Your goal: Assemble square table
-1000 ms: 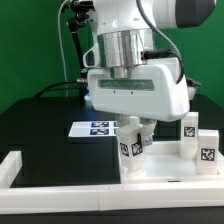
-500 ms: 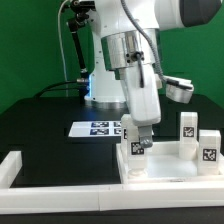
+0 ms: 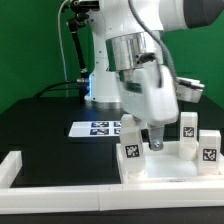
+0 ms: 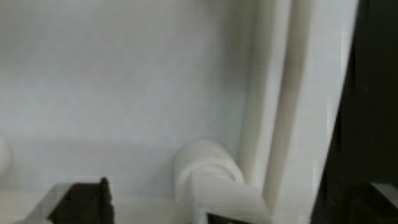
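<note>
Gripper (image 3: 155, 143) of the white arm hangs low over the square tabletop (image 3: 165, 168), its fingertips at a short upright leg (image 3: 131, 150) standing in the tray; whether they clamp anything cannot be told. Two more tagged legs (image 3: 188, 128) stand toward the exterior view's right. Behind lies the marker board (image 3: 97, 128) on the black table (image 3: 45, 130).

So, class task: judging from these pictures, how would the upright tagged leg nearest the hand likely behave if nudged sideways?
The leg looks like rigid white plastic, so probably stiff, not floppy. It is small, so likely light. Standing upright in the tabletop near the hand, it might tip unless already screwed in; that cannot be told.
</note>
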Robot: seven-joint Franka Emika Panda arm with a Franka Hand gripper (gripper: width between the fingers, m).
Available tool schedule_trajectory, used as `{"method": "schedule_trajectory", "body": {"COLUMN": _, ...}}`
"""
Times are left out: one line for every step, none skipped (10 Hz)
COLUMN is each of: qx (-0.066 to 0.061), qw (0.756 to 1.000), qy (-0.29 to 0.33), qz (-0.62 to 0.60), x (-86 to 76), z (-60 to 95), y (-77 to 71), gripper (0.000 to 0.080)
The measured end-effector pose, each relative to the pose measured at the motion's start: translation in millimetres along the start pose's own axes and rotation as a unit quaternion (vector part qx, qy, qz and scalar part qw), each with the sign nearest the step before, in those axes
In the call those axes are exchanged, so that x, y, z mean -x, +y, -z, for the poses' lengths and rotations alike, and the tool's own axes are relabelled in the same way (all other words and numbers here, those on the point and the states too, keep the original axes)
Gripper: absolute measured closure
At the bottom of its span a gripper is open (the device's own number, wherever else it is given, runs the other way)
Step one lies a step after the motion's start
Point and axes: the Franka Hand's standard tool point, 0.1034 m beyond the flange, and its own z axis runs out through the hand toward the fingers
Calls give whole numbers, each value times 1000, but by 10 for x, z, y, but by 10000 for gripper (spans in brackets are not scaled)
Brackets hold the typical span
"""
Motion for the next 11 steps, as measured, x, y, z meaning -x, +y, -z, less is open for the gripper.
{"method": "schedule_trajectory", "body": {"qx": 7, "qw": 993, "qy": 1, "qz": 119, "x": -3, "z": 9, "y": -4, "gripper": 156}}
{"method": "schedule_trajectory", "body": {"qx": 7, "qw": 991, "qy": 1, "qz": 130, "x": -8, "z": 7, "y": 0, "gripper": 156}}
{"method": "schedule_trajectory", "body": {"qx": 8, "qw": 985, "qy": 2, "qz": 174, "x": -15, "z": 8, "y": 4, "gripper": 151}}
{"method": "schedule_trajectory", "body": {"qx": 9, "qw": 979, "qy": 1, "qz": 204, "x": -19, "z": 8, "y": 6, "gripper": 151}}
{"method": "schedule_trajectory", "body": {"qx": 10, "qw": 967, "qy": 2, "qz": 254, "x": -48, "z": 14, "y": 18, "gripper": 151}}
{"method": "schedule_trajectory", "body": {"qx": 13, "qw": 942, "qy": 5, "qz": 335, "x": -148, "z": 32, "y": 57, "gripper": 151}}
{"method": "schedule_trajectory", "body": {"qx": 13, "qw": 921, "qy": 5, "qz": 389, "x": -219, "z": 38, "y": 89, "gripper": 151}}
{"method": "schedule_trajectory", "body": {"qx": 17, "qw": 908, "qy": 6, "qz": 419, "x": -237, "z": 37, "y": 96, "gripper": 151}}
{"method": "schedule_trajectory", "body": {"qx": 17, "qw": 911, "qy": 6, "qz": 412, "x": -236, "z": 36, "y": 96, "gripper": 180}}
{"method": "schedule_trajectory", "body": {"qx": 17, "qw": 917, "qy": 6, "qz": 399, "x": -236, "z": 35, "y": 98, "gripper": 180}}
{"method": "schedule_trajectory", "body": {"qx": 17, "qw": 920, "qy": 6, "qz": 392, "x": -235, "z": 34, "y": 98, "gripper": 373}}
